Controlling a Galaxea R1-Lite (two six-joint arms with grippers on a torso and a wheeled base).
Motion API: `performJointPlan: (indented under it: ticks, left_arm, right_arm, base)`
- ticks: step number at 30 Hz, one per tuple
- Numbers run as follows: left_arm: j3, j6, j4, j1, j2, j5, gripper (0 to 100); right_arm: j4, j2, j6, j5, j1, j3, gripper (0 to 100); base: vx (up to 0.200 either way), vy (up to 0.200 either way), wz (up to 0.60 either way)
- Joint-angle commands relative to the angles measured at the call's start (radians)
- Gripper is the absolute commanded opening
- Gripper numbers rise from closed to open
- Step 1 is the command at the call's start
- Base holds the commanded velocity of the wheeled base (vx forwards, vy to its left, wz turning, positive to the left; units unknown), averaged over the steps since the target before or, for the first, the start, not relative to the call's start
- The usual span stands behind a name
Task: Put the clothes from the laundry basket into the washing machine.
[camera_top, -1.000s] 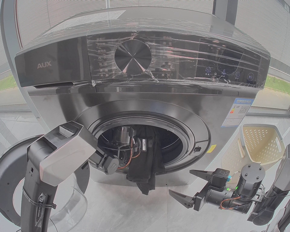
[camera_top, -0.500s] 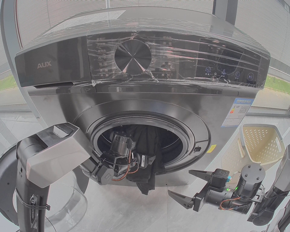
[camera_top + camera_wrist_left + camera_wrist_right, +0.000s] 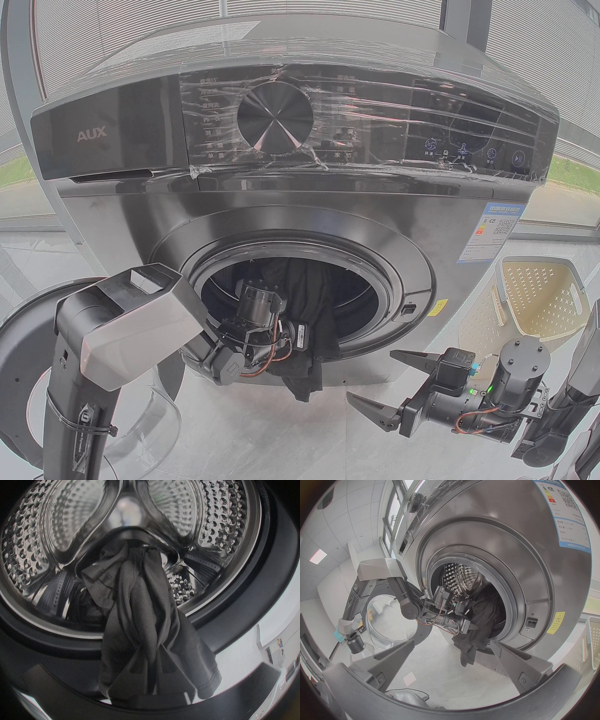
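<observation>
A black garment (image 3: 309,312) hangs out of the washing machine's drum (image 3: 193,527), draped over the lower rim of the opening (image 3: 375,337); its end dangles below the rim. My left gripper (image 3: 311,342) is at the lower left of the opening, shut on the bunched cloth (image 3: 147,614). From the right wrist view I see that gripper (image 3: 470,625) pressed against the garment (image 3: 484,614). My right gripper (image 3: 372,375) hovers open and empty above the floor, right of the opening and apart from the cloth. The cream laundry basket (image 3: 544,294) leans at the right.
The washer door (image 3: 19,356) stands swung open at the left, its glass bowl (image 3: 150,412) behind my left arm. The grey tiled floor (image 3: 262,437) in front of the machine is bare. The control panel (image 3: 275,119) is above the opening.
My left gripper pulled back and down from inside the drum. The garment stays draped over the rim. The right arm has not moved.
</observation>
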Motion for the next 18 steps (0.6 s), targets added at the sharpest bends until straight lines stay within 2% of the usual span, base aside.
performJointPlan:
  ticks: [1, 3, 4, 7, 9, 14, 15, 18]
  left_arm:
    - [-0.01, -0.002, -0.019, 0.004, 0.008, 0.005, 0]
    - [-0.027, -0.002, -0.04, 0.008, 0.008, 0.014, 0]
    - [-0.079, -0.002, -0.088, 0.016, 0.014, 0.028, 0]
    - [-0.185, -0.022, -0.175, 0.044, 0.056, 0.104, 0]
    - [-0.246, -0.025, -0.197, 0.053, 0.077, 0.137, 0]
    - [-0.274, -0.025, -0.204, 0.064, 0.089, 0.143, 0]
    - [-0.274, -0.025, -0.204, 0.062, 0.089, 0.141, 100]
    - [-0.263, -0.03, -0.212, 0.057, 0.086, 0.141, 100]
  right_arm:
    - [-0.001, 0.001, 0.0, 0.0, 0.0, -0.001, 100]
    - [-0.001, 0.001, 0.0, 0.0, 0.002, -0.001, 100]
    - [0.001, 0.001, 0.0, 0.0, 0.002, -0.001, 100]
    - [-0.001, 0.001, 0.0, 0.0, 0.006, -0.003, 100]
    - [-0.001, 0.0, 0.0, 0.0, 0.009, -0.003, 100]
    - [-0.001, 0.001, 0.001, 0.0, 0.008, -0.003, 100]
    - [-0.001, 0.001, 0.001, 0.0, 0.008, -0.003, 100]
    - [-0.001, 0.006, 0.001, 0.0, 0.006, -0.001, 100]
  base:
    - [0.0, 0.0, 0.0]
    - [0.0, 0.0, 0.0]
    - [0.0, 0.0, 0.0]
    - [0.0, 0.0, 0.0]
    - [0.0, 0.0, 0.0]
    - [0.0, 0.0, 0.0]
    - [0.0, 0.0, 0.0]
    - [0.0, 0.0, 0.0]
